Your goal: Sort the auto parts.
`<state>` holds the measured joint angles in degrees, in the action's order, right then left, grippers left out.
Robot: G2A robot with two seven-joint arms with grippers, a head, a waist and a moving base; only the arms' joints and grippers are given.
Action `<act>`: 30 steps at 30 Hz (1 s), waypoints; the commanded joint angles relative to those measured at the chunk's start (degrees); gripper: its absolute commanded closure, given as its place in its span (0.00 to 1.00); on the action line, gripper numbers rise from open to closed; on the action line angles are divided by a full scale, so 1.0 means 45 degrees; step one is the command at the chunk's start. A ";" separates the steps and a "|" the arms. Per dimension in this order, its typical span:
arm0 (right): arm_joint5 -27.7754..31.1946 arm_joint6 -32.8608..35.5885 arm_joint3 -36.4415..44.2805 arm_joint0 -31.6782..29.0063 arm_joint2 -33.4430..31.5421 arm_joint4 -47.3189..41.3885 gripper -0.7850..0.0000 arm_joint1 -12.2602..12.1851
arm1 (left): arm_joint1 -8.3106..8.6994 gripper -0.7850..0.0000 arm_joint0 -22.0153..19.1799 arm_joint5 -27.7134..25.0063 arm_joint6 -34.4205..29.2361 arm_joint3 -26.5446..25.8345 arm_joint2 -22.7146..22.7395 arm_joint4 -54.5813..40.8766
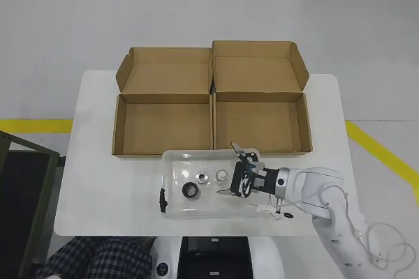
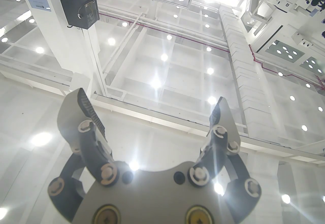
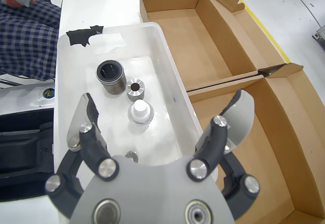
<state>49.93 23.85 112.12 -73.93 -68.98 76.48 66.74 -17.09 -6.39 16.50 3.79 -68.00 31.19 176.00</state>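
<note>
A clear white tray (image 1: 174,209) at the table's front holds a dark ring-shaped bearing (image 3: 111,76), a small grey metal cylinder (image 3: 135,89), a white capped part (image 3: 140,110) and a small metal piece (image 3: 131,156). The bearing (image 1: 191,190) stands towards the tray's left end. My right gripper (image 3: 165,98) hangs open over the tray's right end (image 3: 167,57), one finger above the tray, the other above the neighbouring box; it holds nothing. In the top view the right gripper (image 1: 237,171) sits at the tray's back right. My left gripper (image 2: 150,97) is open, empty and pointed up at the ceiling.
Two open cardboard boxes stand side by side behind the tray, the left box (image 1: 164,129) and the right box (image 1: 262,127), lids folded back. A patch of black tape (image 3: 81,34) sticks on the tray's left rim. A green cart (image 1: 14,181) stands left of the table.
</note>
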 commanded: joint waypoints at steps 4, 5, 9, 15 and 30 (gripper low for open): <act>0.0021 -0.0029 -0.0291 0.0169 0.0439 0.0463 0.00 -0.0015 | 0.0000 0.00 0.0000 0.0000 0.0000 0.0000 0.0000 0.0000; 0.0022 -0.0033 -0.0336 0.0194 0.0496 0.0526 0.00 -0.0020 | 0.0000 0.00 0.0000 0.0000 0.0000 0.0000 0.0000 0.0000; 0.0157 -0.0009 -0.0416 0.0225 0.0752 0.0772 0.00 -0.0052 | 0.0000 0.00 0.0000 0.0000 0.0000 0.0000 0.0000 0.0000; 0.0094 -0.0022 -0.0753 0.0312 0.1038 0.0938 0.00 -0.0080 | 0.0000 0.00 0.0000 0.0000 0.0000 0.0000 0.0000 0.0000; 0.0025 0.0195 -0.1392 0.0615 0.1472 0.0841 0.30 -0.0154 | 0.0000 0.00 0.0000 0.0000 0.0000 0.0000 0.0000 0.0000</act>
<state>50.20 24.74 106.09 -71.28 -62.48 80.32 66.05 -17.09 -6.39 16.50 3.79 -68.00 31.19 176.00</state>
